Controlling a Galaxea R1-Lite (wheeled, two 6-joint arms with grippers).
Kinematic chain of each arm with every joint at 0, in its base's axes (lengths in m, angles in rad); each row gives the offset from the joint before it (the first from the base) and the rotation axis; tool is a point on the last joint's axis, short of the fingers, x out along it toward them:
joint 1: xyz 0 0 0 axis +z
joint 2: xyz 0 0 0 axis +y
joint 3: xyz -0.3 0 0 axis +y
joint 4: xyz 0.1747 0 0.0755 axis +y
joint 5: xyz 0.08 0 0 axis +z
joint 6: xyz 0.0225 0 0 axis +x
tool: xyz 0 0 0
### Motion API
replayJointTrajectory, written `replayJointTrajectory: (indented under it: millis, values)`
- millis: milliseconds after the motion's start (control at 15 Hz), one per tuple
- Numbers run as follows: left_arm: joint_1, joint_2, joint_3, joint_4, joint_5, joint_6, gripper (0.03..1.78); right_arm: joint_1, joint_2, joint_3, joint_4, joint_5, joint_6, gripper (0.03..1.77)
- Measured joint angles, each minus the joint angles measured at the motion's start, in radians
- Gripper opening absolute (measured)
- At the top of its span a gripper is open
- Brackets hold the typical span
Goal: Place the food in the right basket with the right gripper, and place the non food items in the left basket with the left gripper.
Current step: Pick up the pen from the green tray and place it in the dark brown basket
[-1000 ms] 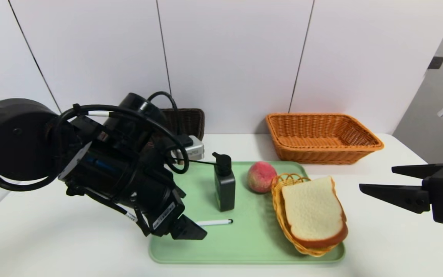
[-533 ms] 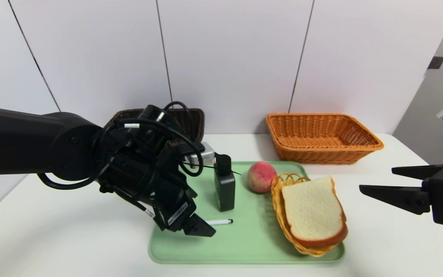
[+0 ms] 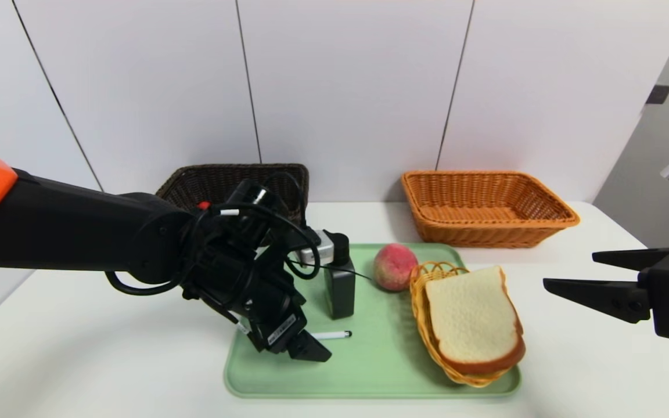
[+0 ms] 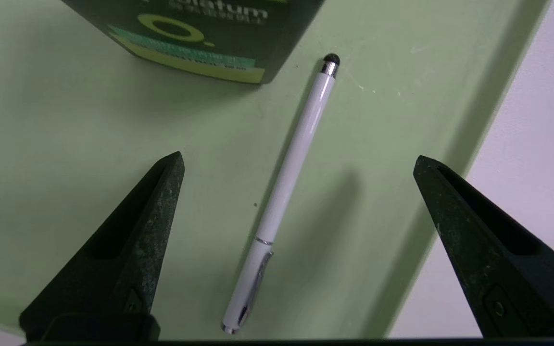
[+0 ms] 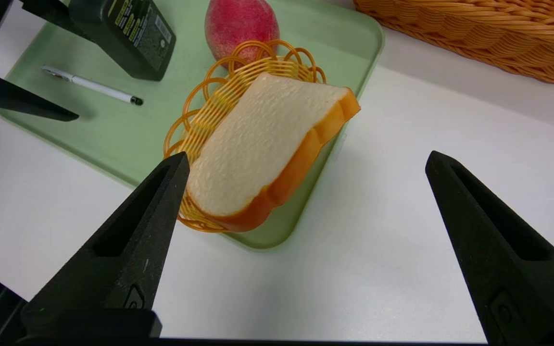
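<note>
A white pen [image 3: 331, 335] lies on the green tray [image 3: 369, 377], in front of a black pump bottle [image 3: 339, 284]. My left gripper [image 3: 311, 351] hangs open just above the pen [image 4: 286, 178], one finger on each side [image 4: 298, 158], touching nothing. The peach [image 3: 394, 266] sits at the tray's back. The bread slice [image 3: 473, 317] rests on a small yellow wicker dish [image 3: 427, 273]. My right gripper [image 3: 568, 268] hovers open and empty [image 5: 307, 155] over the table right of the tray. The dark left basket [image 3: 224, 180] and orange right basket [image 3: 488, 206] stand at the back.
The white table [image 3: 108, 360] ends at a white panelled wall behind the baskets. The left forearm and its cables cross in front of the dark basket and crowd the bottle's left side. In the right wrist view the bread [image 5: 262, 144] lies close to one finger.
The left arm has swung right and lowered, bringing its open gripper over the pen's left end and uncovering the dark basket. The right gripper has stayed where it was.
</note>
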Motion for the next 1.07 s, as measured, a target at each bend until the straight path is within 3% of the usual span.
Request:
replayJointTrajectory:
  millis: [200,933,1067]
  values:
    - [0.004,0.015,0.05,-0.108,-0.002,0.027,1.69,0.0,0.0,0.001,0.0,0.0,0.0,1.7]
    - [0.006,0.025,0.088,-0.119,0.0,0.076,1.69,-0.004,-0.012,0.01,0.0,0.001,0.0,1.7]
    - [0.006,0.026,0.089,-0.117,0.005,0.075,1.33,-0.005,-0.017,0.011,0.0,0.001,0.0,1.7]
